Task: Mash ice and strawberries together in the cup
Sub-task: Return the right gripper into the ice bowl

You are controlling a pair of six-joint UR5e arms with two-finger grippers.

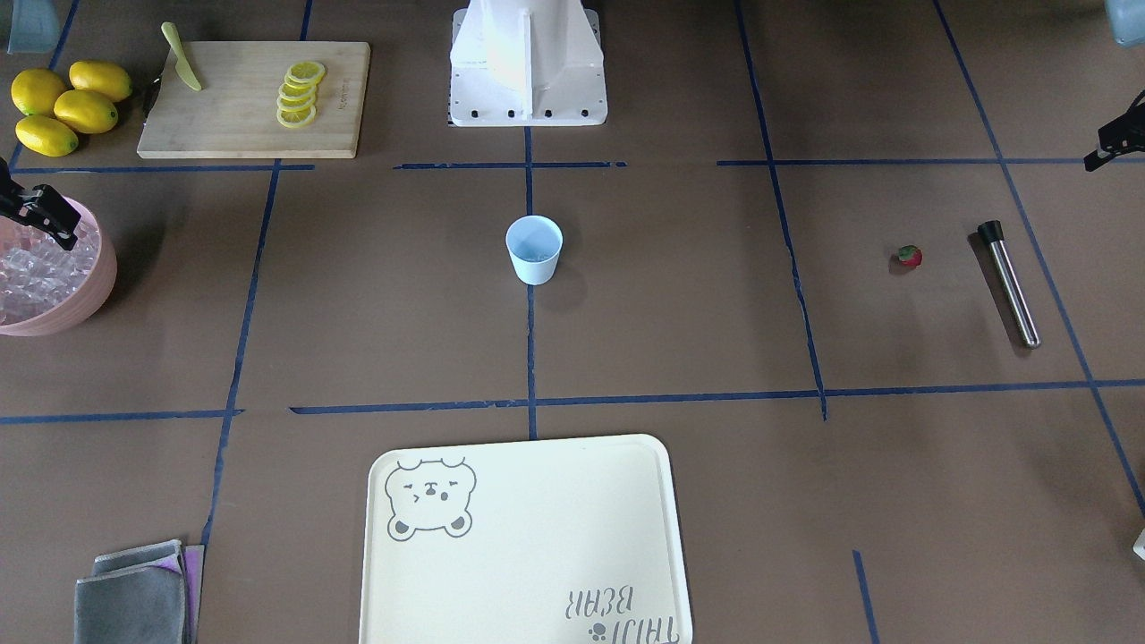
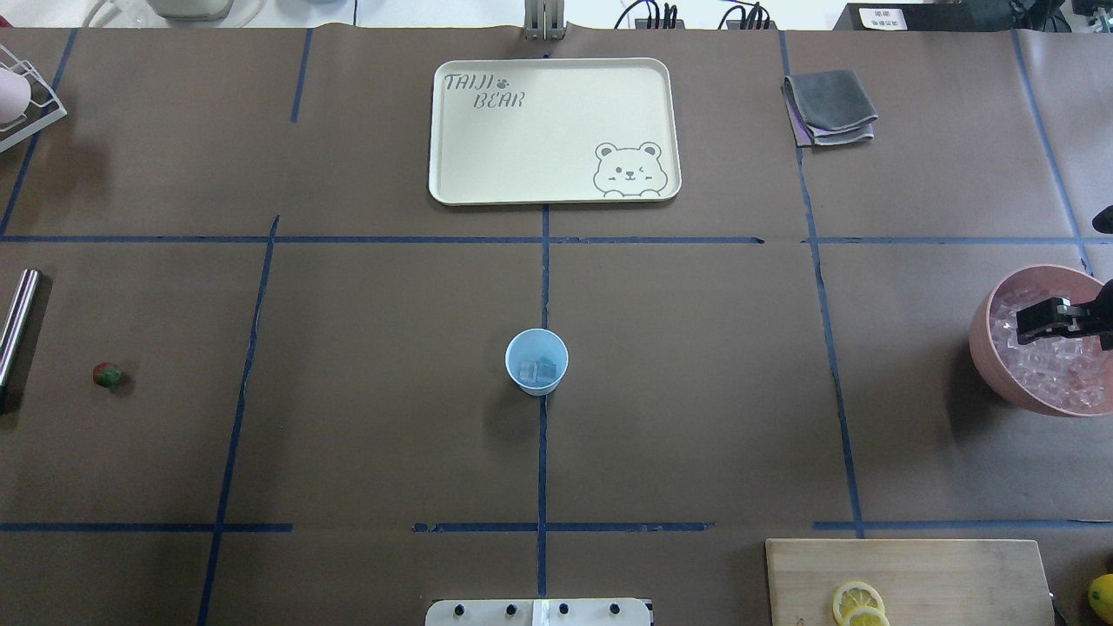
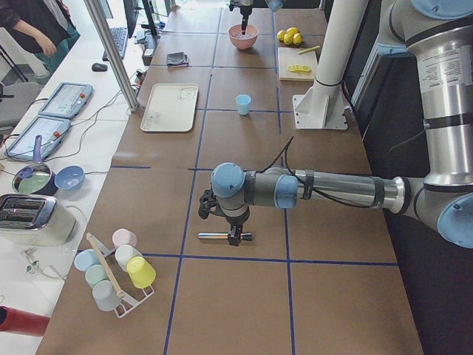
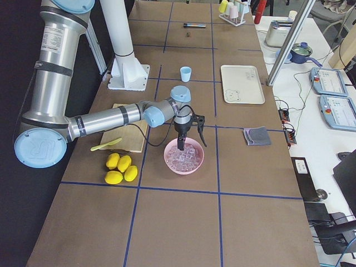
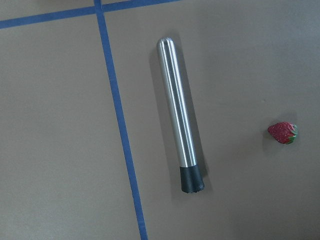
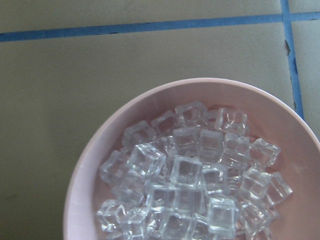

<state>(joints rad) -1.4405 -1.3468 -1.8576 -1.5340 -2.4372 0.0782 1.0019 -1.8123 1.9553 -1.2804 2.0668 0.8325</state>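
As the right gripper (image 2: 1030, 322), fingers apart, hangs over ice (image 2: 1048, 369) at frame right, a slick cube may slip free; fingers of left gripper (image 3: 235, 238) are apart too.

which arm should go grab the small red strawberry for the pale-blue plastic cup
Left. The left gripper hangs over the steel muddler beside the small red strawberry; the right gripper is across the table, over the pink bowl of clear ice cubes.

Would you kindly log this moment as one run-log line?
cup: ice inside | strawberry: on table | right gripper: over pink bowl | left gripper: over muddler
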